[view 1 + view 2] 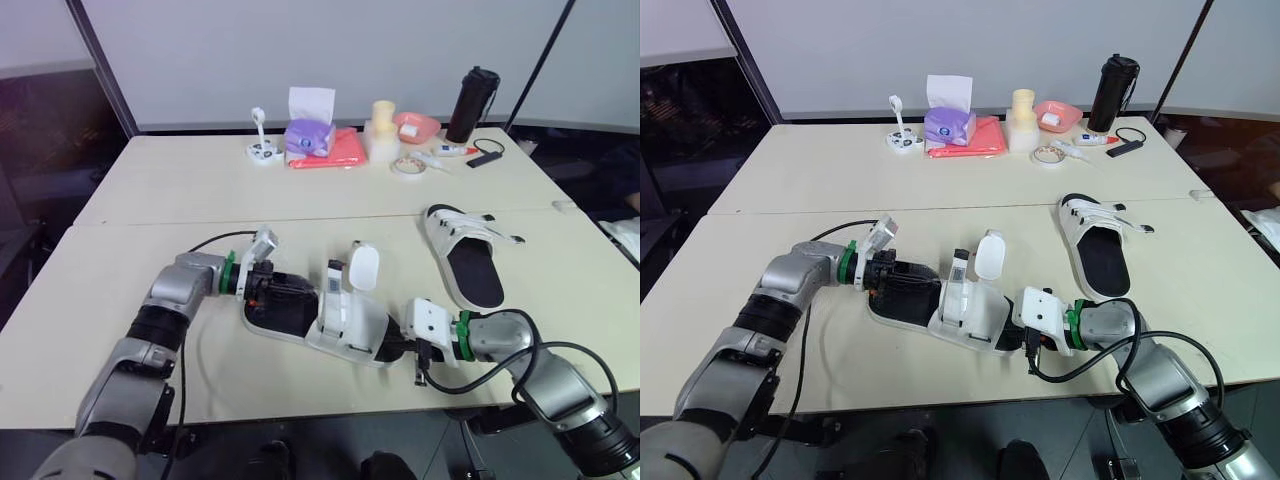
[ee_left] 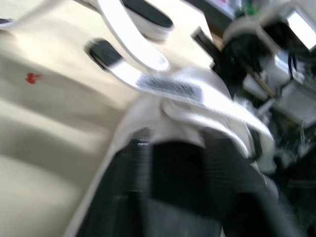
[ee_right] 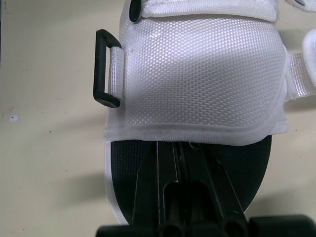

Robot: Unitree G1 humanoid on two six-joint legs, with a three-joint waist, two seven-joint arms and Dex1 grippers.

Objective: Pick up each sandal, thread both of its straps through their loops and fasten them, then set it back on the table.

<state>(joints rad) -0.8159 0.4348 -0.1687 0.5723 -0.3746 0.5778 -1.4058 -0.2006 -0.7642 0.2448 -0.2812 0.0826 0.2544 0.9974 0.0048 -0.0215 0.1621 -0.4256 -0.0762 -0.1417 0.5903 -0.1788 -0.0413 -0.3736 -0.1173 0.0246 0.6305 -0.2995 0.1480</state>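
Note:
A white sandal with a black insole (image 1: pixel 345 320) lies near the table's front edge between my two grippers. One of its straps (image 1: pixel 363 267) stands upright and unfastened, and a labelled strap (image 1: pixel 333 285) rises beside it. Its black loop (image 3: pixel 101 69) sticks out from the toe band, with nothing threaded through it. My right gripper (image 1: pixel 405 345) is at the toe end, its fingers (image 3: pixel 168 168) together on the insole under the toe band. My left gripper (image 1: pixel 265 290) is at the heel end. A second white sandal (image 1: pixel 465 255) lies flat to the right, further back.
Along the table's far side stand a purple tissue box (image 1: pixel 308 135), a red cloth (image 1: pixel 335 150), a cream cylinder (image 1: pixel 382 130), a pink bowl (image 1: pixel 417 127), a tape roll (image 1: pixel 407 168) and a black bottle (image 1: pixel 472 105). Bare tabletop (image 1: pixel 180 190) lies at the middle left.

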